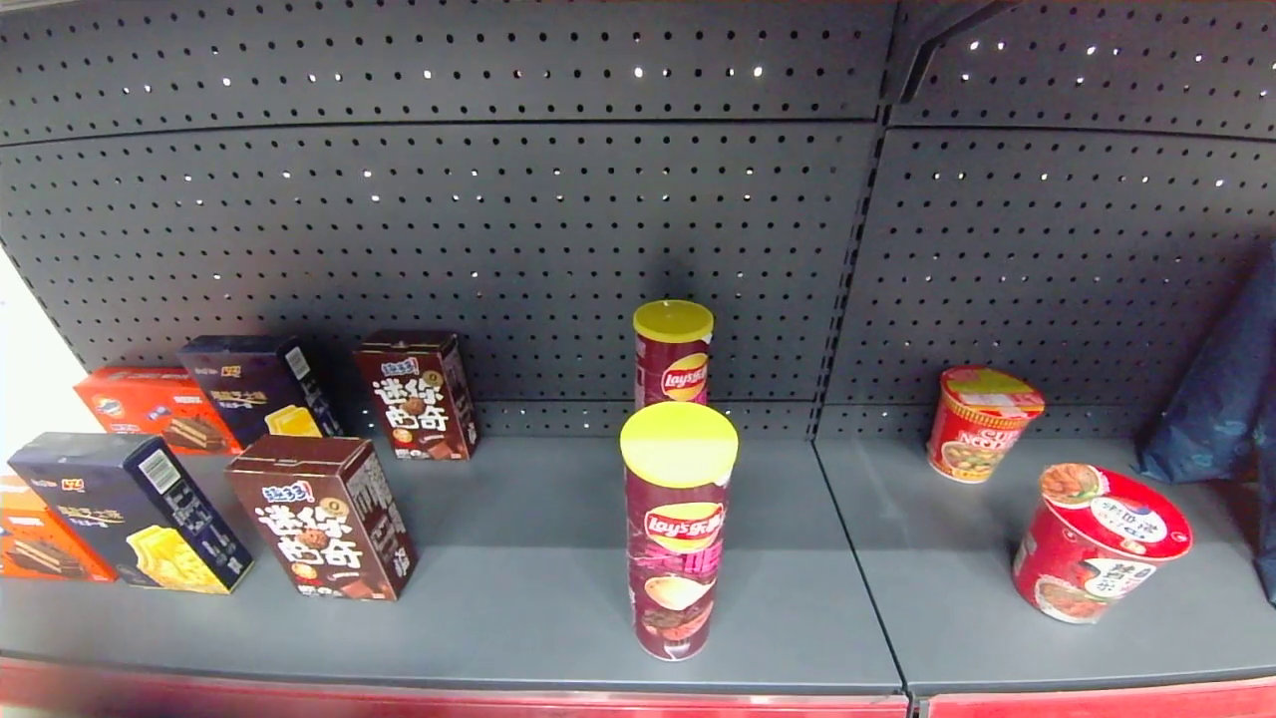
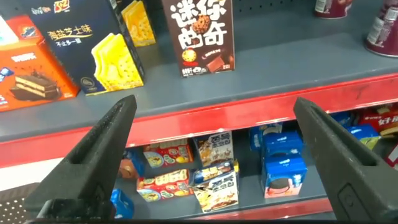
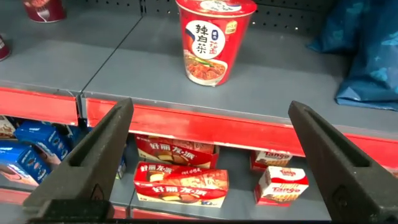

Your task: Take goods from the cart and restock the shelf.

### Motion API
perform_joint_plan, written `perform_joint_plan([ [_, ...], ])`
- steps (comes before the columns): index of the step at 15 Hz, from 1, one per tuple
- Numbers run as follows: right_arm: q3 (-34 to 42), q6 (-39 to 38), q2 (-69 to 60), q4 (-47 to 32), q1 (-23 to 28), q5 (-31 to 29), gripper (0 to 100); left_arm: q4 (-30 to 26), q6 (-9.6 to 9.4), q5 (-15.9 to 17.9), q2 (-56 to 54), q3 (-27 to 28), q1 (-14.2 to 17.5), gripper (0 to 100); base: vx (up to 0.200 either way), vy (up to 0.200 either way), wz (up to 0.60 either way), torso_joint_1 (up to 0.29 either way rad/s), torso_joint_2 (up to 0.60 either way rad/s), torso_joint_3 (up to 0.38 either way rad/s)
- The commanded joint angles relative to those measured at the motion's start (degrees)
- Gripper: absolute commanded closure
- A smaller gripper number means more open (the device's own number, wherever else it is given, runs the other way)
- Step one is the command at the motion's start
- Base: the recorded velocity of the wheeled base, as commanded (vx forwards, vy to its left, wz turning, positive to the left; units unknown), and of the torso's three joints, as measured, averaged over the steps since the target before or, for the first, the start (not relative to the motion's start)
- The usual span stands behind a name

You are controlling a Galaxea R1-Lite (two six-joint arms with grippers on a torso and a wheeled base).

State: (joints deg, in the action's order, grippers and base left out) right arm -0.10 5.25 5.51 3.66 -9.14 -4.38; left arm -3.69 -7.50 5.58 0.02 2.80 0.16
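- My left gripper (image 2: 214, 102) is wide open and holds nothing. It hangs low in front of the red front edge of the shelf (image 1: 518, 598), facing the near brown box (image 2: 205, 34).
- My right gripper (image 3: 210, 104) is also wide open and empty, in front of the near noodle cup (image 3: 214, 40) on the right part of the shelf.
- I judge that both are open like this because they are ready to take the next goods from the cart.
- The goods on the shelf stand sorted by kind, each kind in a file from near to far. The orange boxes (image 1: 150, 407), dark blue boxes (image 1: 135, 514) and brown ones are on the left.
- The near chip can (image 1: 678, 543) and the far chip can (image 1: 673, 354) are in the middle, and the far noodle cup (image 1: 982, 424) is on the right.
- The printed fronts face outward, probably so that a shopper can read them.
- Bare shelf lies between the files, and I think new goods belong there.
- A blue bag (image 1: 1226, 389) leans at the far right.
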Motion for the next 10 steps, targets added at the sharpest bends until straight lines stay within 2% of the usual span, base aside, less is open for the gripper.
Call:
perform_joint_plan([
  [1,0.0,0.0,0.1,0.0,0.0,-0.1,0,0.0,-0.06,0.0,0.0,0.0,0.0,0,0.000,0.000,0.00,0.000,0.00,0.000],
  [3,0.0,0.0,0.1,0.0,0.0,-0.1,0,0.0,-0.50,0.0,0.0,0.0,0.0,0,0.000,0.000,0.00,0.000,0.00,0.000],
  [5,0.0,0.0,0.1,0.0,0.0,0.0,0,0.0,-0.85,0.0,0.0,0.0,0.0,0,0.000,0.200,0.00,0.002,0.00,0.000],
  [10,0.0,0.0,0.1,0.0,0.0,-0.1,0,0.0,-0.68,0.0,0.0,0.0,0.0,0,0.000,0.000,0.00,0.000,0.00,0.000],
])
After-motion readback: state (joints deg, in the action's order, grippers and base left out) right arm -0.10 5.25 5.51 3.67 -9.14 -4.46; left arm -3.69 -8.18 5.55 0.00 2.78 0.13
